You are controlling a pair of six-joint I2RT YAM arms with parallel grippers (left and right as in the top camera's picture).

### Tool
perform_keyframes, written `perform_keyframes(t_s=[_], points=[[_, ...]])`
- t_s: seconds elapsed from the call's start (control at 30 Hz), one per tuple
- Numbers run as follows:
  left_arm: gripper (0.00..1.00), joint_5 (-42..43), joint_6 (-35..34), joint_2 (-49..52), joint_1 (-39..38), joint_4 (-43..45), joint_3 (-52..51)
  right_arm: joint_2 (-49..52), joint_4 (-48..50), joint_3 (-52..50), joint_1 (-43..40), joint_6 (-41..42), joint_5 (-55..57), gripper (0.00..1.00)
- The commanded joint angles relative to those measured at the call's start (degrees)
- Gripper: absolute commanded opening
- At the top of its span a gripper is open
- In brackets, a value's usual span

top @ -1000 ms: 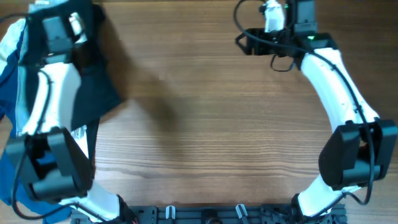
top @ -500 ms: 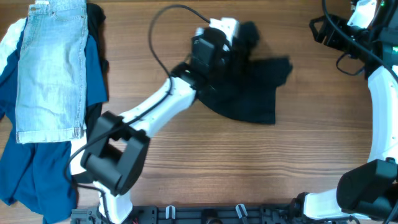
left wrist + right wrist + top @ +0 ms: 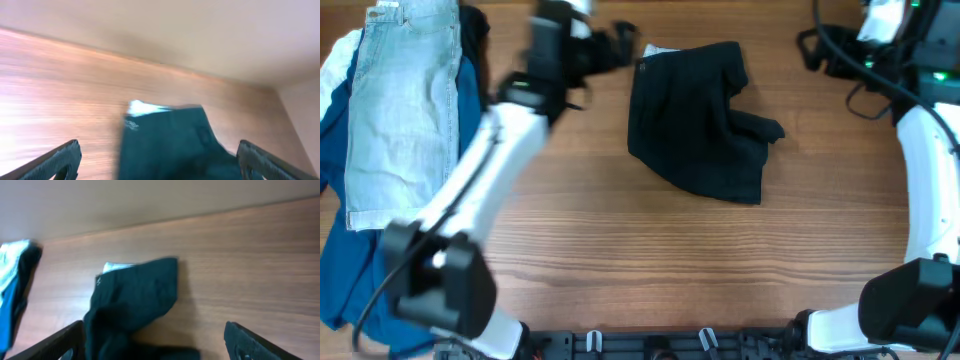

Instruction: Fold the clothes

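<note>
The clothes, black shorts (image 3: 695,125), lie crumpled on the wooden table at the back centre, with a strip of pale lining (image 3: 655,52) showing at the top edge. My left gripper (image 3: 620,42) hovers just left of them, open and holding nothing. In the left wrist view the shorts (image 3: 170,145) lie ahead between the wide-spread fingers (image 3: 62,159). My right gripper (image 3: 817,50) is at the back right, open and apart from the shorts. In the right wrist view the shorts (image 3: 130,305) lie toward the left finger (image 3: 62,341).
Light-blue denim shorts (image 3: 400,110) lie on a pile of royal-blue garments (image 3: 370,270) at the table's left edge, with a white cloth (image 3: 335,70) beside them. That pile (image 3: 15,265) also shows at the left of the right wrist view.
My left gripper carried the black shorts from the left pile to the back centre, let them go and drew back to the left. The right arm swung to the back right.
</note>
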Motion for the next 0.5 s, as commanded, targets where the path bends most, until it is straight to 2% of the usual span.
perform_keyframes(t_s=[0.0, 0.07, 0.13, 0.23, 0.33, 0.47], points=[[0.99, 2.89, 0.11, -1.77, 6.21, -7.67, 0.61, 2.78, -9.05, 0.63, 3.72, -4.15, 0.74, 0.84], [1.00, 2.91, 0.85, -1.73, 7.98, -11.63, 0.61, 3.82, -13.03, -0.11, 5.73, -4.92, -0.09, 0.81], [0.99, 2.45, 2.27, -1.22, 8.22, -12.26, 0.61, 3.78, -9.94, 0.20, 9.44, -7.65, 0.26, 0.81], [1.00, 1.73, 2.23, -0.72, 8.22, -12.63, 0.61, 3.78, -3.72, 2.01, 15.23, -8.04, 7.48, 0.84], [1.00, -4.15, 2.25, -0.37, 8.72, -14.12, 0.61, 4.09, 2.29, 2.71, 20.24, -8.02, 12.17, 0.84], [1.00, -5.31, 2.25, -0.37, 12.24, -15.52, 0.61, 8.24, 2.54, 2.71, 23.21, -7.52, 10.64, 0.80]])
